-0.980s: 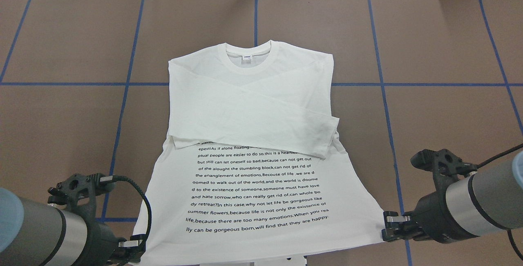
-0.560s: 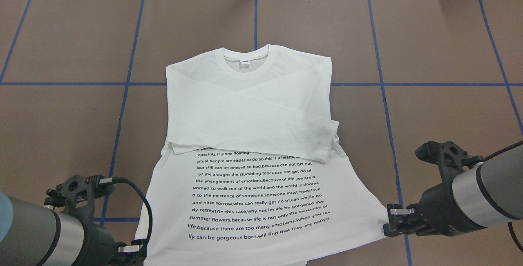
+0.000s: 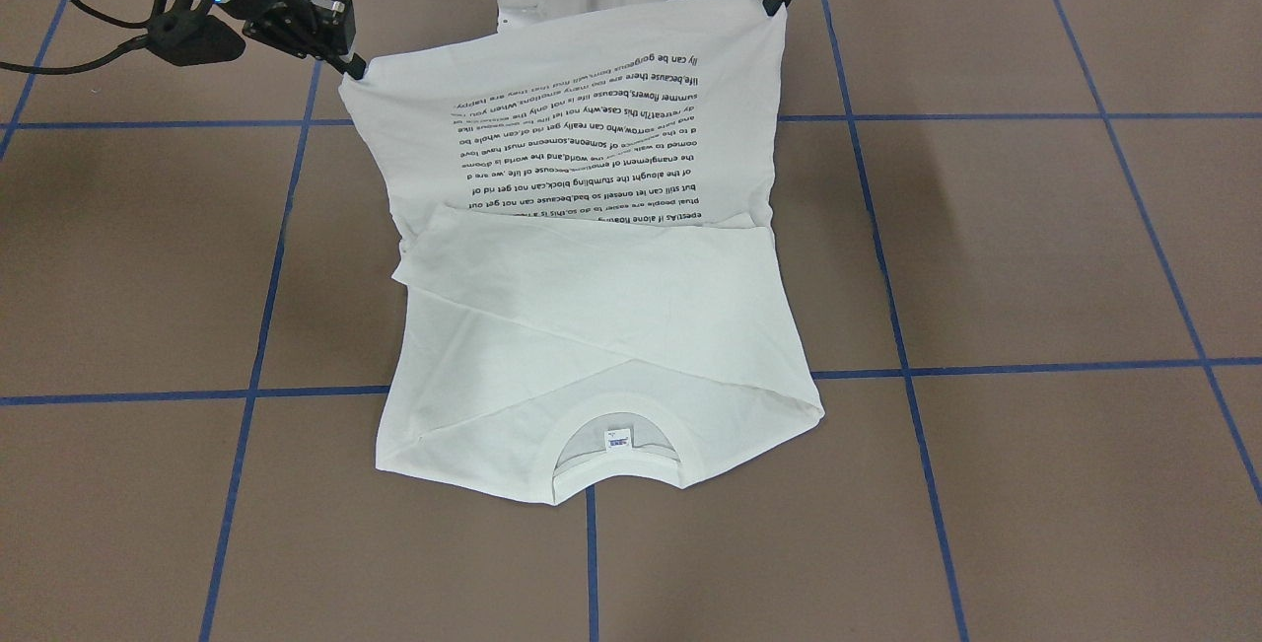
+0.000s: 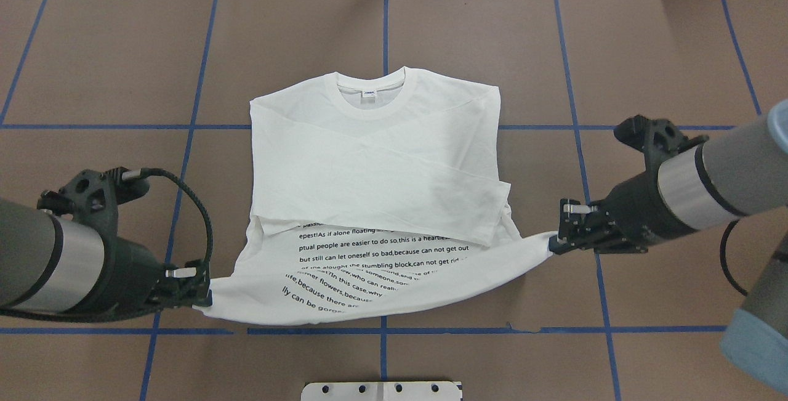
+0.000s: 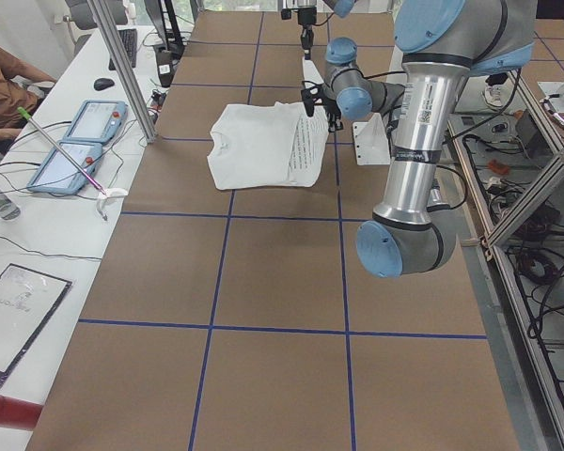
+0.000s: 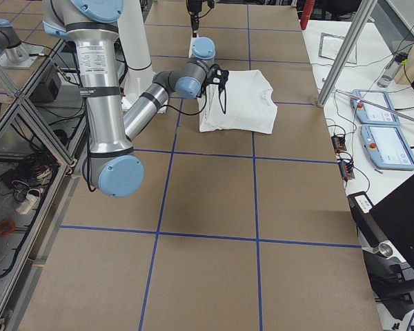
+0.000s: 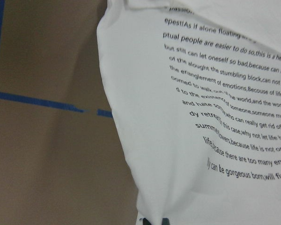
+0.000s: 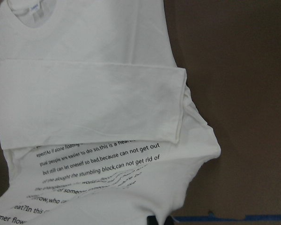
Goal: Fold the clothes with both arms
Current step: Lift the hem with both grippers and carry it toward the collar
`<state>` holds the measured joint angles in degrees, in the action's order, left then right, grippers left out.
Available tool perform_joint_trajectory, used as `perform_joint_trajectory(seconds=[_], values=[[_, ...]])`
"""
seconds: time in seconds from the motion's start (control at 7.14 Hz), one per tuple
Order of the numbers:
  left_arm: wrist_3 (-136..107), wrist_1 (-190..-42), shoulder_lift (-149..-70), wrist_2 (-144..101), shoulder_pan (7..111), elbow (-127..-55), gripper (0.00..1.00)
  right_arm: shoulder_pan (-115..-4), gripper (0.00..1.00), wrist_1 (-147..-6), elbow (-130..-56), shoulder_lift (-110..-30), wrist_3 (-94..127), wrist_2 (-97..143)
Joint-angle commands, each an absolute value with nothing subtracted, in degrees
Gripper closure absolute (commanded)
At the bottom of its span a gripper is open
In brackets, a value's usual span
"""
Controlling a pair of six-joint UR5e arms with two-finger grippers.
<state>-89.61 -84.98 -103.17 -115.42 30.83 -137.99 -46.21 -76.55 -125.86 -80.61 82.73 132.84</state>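
Folding stands near the midpoint, by judgement: both sleeves lie crossed over the chest of the T-shirt (image 4: 375, 154), which rests at the table centre, collar (image 4: 371, 89) away from the robot. The left gripper (image 4: 205, 293) and the right gripper (image 4: 554, 244) each pinch one hem corner, fingers closed on cloth, with the hem raised off the surface. Remaining: carry the hem to the collar and release. The table (image 4: 98, 50) is covered in brown paper with a blue tape grid. A side bench (image 5: 47, 235) carries tablets (image 5: 94, 120); a person (image 5: 5, 75) sits there.
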Motion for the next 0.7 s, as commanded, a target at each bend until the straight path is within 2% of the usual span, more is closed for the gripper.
perform_joint_trajectory(seconds=[0.0, 0.28, 0.56], values=[[-89.30, -85.34, -109.75, -116.81, 37.85, -129.77, 1.00, -53.51, 1.00, -76.73, -114.84, -70.89, 80.33, 135.18], [-82.92, -86.82, -111.97, -117.85, 45.22, -123.26, 1.00, -53.61, 1.00, -76.64, -107.70, -65.59, 78.24, 132.81], [-81.65, -97.59, -113.45, -119.00, 48.77, -113.00, 1.00, -54.31, 1.00, -76.46, -101.11, -61.11, 76.39, 132.19]])
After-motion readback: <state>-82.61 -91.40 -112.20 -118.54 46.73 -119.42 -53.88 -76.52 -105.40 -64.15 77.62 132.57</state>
